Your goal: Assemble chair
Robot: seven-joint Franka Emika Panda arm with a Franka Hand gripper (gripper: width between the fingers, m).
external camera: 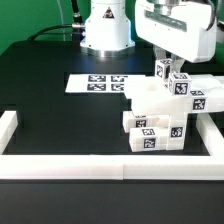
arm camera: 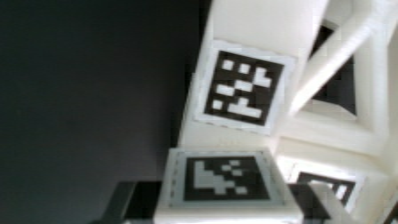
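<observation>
Going left to right in the exterior view: marker board [external camera: 98, 83] lies flat on the black table [external camera: 50, 110], well off to the exterior view's left of my pincer [external camera: 170, 70], untouched. Border wall [external camera: 70, 166] runs along the near edge and up both sides.

Then the chair [external camera: 165, 112]: the white parts sit clustered right under and below my pincer, stacked as one lump w/ tags facing out. Seems partly built; can't tell which joints are seated, so I judge it roughly midway, more pieces prob still to fit.

My pincer is down on the top tagged part [arm camera: 217, 178], fingers partly closed around it, looks like pinching it. Wrist view shows a frame piece [arm camera: 249, 85] just beyond.
</observation>
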